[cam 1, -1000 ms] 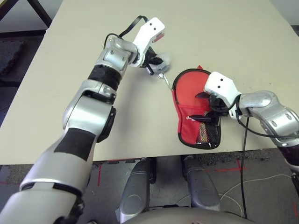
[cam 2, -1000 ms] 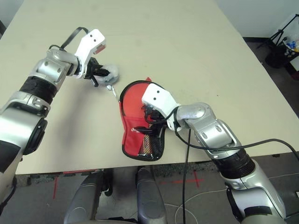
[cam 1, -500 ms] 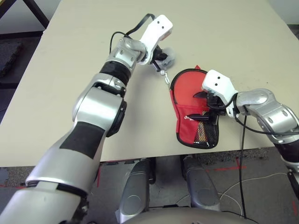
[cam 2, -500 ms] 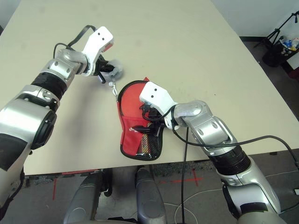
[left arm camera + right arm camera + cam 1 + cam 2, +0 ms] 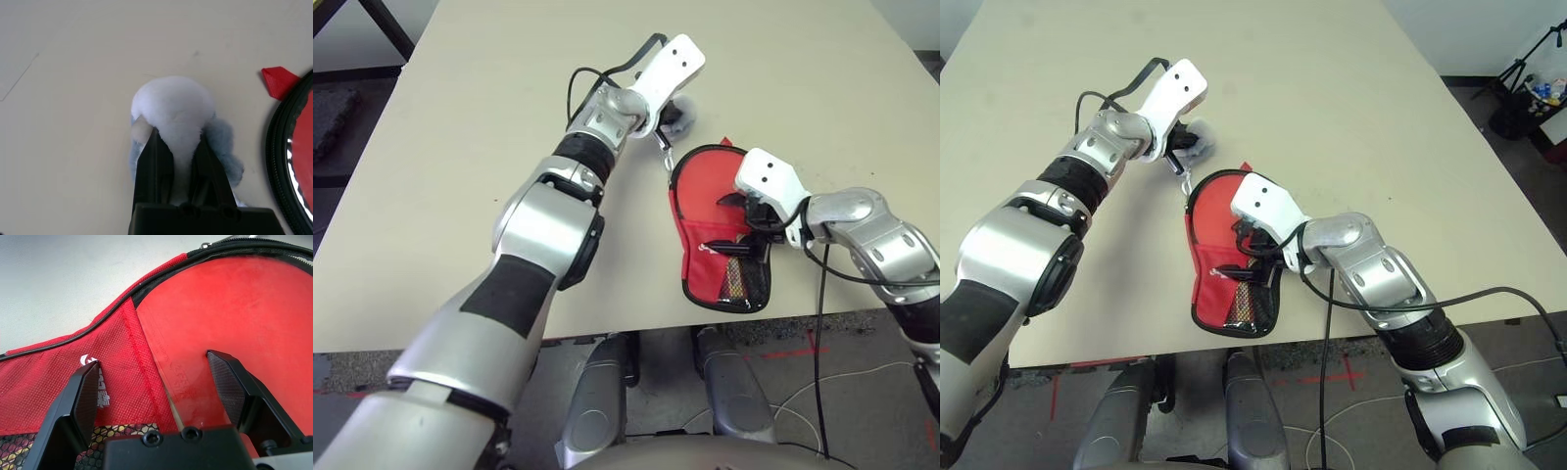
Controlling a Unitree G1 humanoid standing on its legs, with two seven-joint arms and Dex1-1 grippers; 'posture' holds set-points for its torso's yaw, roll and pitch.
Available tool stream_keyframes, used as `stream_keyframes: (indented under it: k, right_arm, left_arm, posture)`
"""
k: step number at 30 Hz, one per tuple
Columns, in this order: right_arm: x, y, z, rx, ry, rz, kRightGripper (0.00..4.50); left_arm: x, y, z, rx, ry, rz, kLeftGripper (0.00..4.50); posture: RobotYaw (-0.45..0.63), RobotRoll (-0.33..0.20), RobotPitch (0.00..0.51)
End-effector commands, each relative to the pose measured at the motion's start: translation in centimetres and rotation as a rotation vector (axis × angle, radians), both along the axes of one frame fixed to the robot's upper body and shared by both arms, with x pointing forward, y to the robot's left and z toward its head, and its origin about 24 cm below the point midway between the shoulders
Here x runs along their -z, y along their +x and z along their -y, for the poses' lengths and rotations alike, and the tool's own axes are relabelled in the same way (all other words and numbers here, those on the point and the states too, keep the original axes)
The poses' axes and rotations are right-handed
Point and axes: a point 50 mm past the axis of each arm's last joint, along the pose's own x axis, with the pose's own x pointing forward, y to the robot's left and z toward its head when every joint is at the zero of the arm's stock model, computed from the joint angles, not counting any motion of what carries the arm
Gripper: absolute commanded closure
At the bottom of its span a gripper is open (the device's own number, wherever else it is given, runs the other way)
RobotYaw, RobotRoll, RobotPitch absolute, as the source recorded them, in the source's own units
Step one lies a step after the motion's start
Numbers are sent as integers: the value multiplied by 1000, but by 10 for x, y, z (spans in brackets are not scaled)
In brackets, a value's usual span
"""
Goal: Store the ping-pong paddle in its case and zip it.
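We see the left arm stretched long across the table (image 5: pixel 460 117), elbow nearly straight, wrist angled toward the right and slightly down, ending just past the top edge of the case (image 5: pixel 705 211). The left gripper (image 5: pixel 178 147) has its 2 fingers pinched tight on a pale fluffy plush charm, white with grey-blue fuzz at the sides; the charm sits against the table just beside the case's rounded end. A short cord with a metal ring (image 5: pixel 664 157) runs from the charm to the case's rim. The right arm comes in from the right, elbow bent, forearm pointing left, wrist tipped downward over the case's middle. The right gripper (image 5: pixel 161 387) has its 2 fingers spread wide, holding nothing, resting on the case, 1 finger over the red fabric with the white logo (image 5: pixel 95 382), the other over the paddle (image 5: pixel 230 313). The paddle lies inside the case, its red rubber face showing in the opened round part, edged by the black zipper (image 5: pixel 254 245). The case lies flat near the table's front edge, round end away from us, mesh pocket (image 5: pixel 744 279) toward us. We cannot tell from here how far the zipper is run.
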Motion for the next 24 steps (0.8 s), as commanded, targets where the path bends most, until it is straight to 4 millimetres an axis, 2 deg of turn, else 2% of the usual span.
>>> stream_keyframes:
  k: [1,7,15,24]
  right_arm:
    - [49,-16,-4,4,-61,-247,0]
    - [52,-16,-7,0,-54,-254,0]
    - [57,-20,-17,-13,-45,-266,0]
    - [59,-22,-31,-31,-37,-268,0]
  left_arm:
    - [-6,-1,12,12,40,53,4322]
    - [-7,-2,19,4,64,91,4322]
    - [-8,-5,32,17,101,140,4322]
    - [-21,-11,54,43,63,205,4322]
  posture:
    - [-158,0,282]
    - [-176,0,281]
    - [-252,0,278]
    - [-325,0,272]
